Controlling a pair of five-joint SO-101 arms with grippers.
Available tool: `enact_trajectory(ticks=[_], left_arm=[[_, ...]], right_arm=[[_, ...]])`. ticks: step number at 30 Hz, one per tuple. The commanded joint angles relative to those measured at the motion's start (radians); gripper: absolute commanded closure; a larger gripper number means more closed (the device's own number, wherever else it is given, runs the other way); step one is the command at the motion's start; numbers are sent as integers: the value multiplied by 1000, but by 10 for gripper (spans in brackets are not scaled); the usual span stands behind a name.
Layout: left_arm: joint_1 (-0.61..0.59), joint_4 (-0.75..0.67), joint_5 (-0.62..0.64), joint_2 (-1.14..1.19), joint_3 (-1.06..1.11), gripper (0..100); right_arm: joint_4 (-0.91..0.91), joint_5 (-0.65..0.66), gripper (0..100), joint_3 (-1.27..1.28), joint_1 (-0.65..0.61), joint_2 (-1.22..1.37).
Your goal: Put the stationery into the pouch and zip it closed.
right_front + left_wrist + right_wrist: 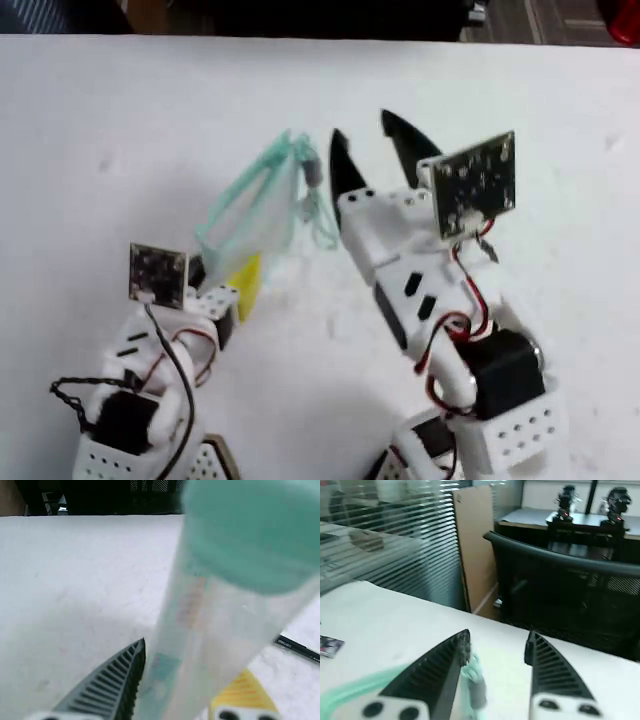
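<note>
**Surroundings:** white table (100, 100). On it lie a black pen (300, 649), outside the pouch, and a small dark card (329, 646). A black mesh chair (560, 595) and a leaning cardboard sheet (475, 545) stand behind the table.

**In the way:** the pouch blocks much of the left wrist view.

**Container:** translucent pouch (255, 205) with teal edging, tilted, clamped by the left gripper (235, 285) between its black and yellow fingers. Contents are too blurred to tell.

**Right gripper** (362, 135)**:** fingers apart, holding nothing, just beside the zipper pull (312, 172).
</note>
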Motion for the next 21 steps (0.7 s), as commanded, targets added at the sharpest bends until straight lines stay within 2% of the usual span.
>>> enact_trajectory(ticks=[1, 7, 10, 15, 21], left_arm=[[2, -37, 5, -8, -11, 794], [2, -35, 5, -8, -9, 796], [2, -35, 5, -8, -9, 796], [2, -35, 5, -8, -9, 796], [2, -35, 5, -8, -8, 795]], right_arm=[[88, 6, 840, -55, 93, 70], [208, 15, 840, -51, 249, 341], [205, 112, 840, -51, 298, 510], [205, 298, 840, -55, 283, 751], [97, 333, 840, -51, 260, 905]])
